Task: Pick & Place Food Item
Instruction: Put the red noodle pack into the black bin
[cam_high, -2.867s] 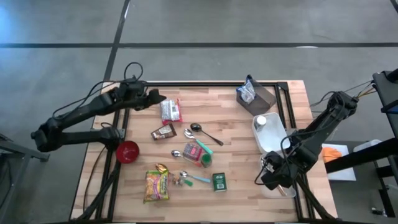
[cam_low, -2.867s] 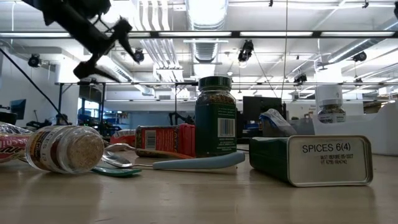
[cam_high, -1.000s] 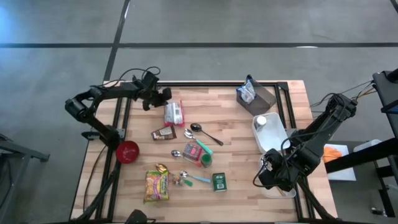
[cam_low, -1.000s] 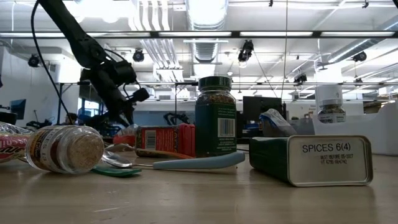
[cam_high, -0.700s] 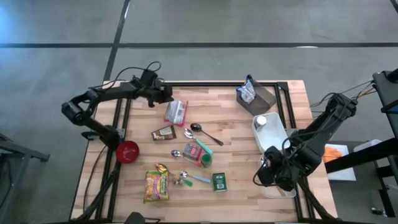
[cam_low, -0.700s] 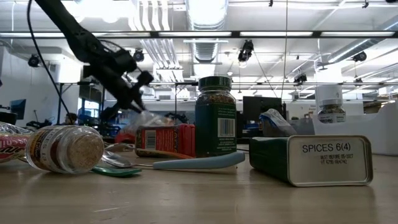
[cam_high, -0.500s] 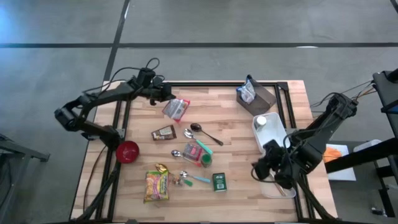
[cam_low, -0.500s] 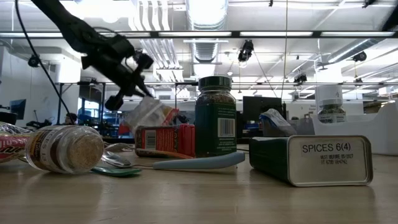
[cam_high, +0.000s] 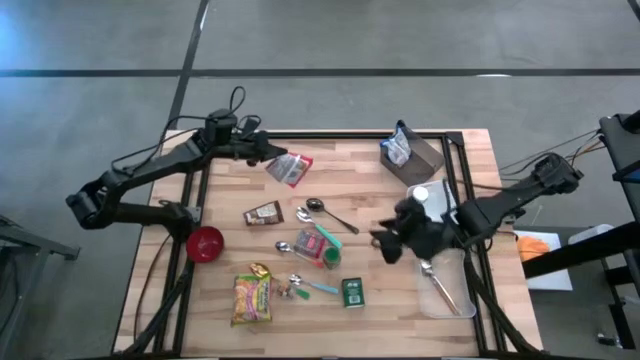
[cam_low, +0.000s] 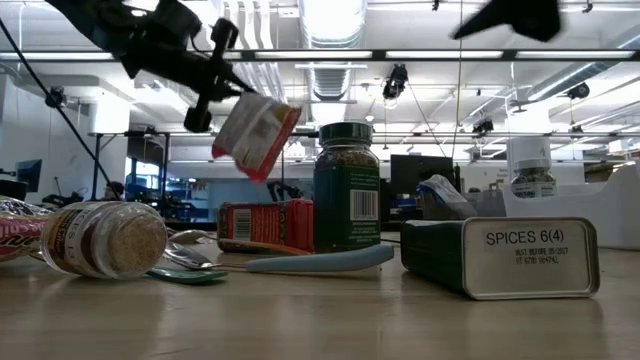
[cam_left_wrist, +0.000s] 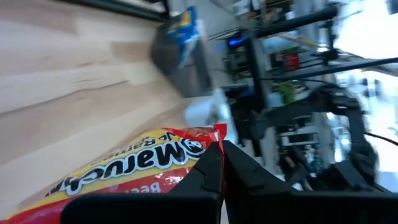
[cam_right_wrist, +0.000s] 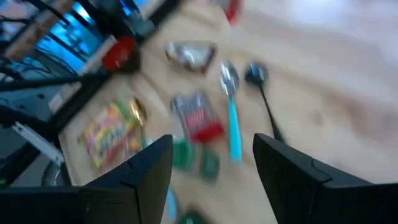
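A red-and-white noodle packet hangs in the air over the table's far left part, with my left gripper shut on it. In the low view the packet is tilted and clear of the wood, below the left gripper. In the left wrist view the packet fills the space before the shut fingers. My right gripper hovers right of the table's middle, open, with nothing between its fingers. My left gripper pinches the packet between its two fingers at the end edge nearest the arm. The fingers come from the table's left, slanting slightly down. The packet is lifted clear and hangs tilted beyond the fingertips.
On the wood lie a brown packet, spoons, a green jar, a green spice tin, a yellow noodle pack and a red bowl. A grey box and a clear bin stand at the right.
My left gripper has risen with the noodle packet, which lay on the table and now hangs clear and tilted. My right gripper has swung from the clear bin at the right edge toward the table's middle and has turned on the way.
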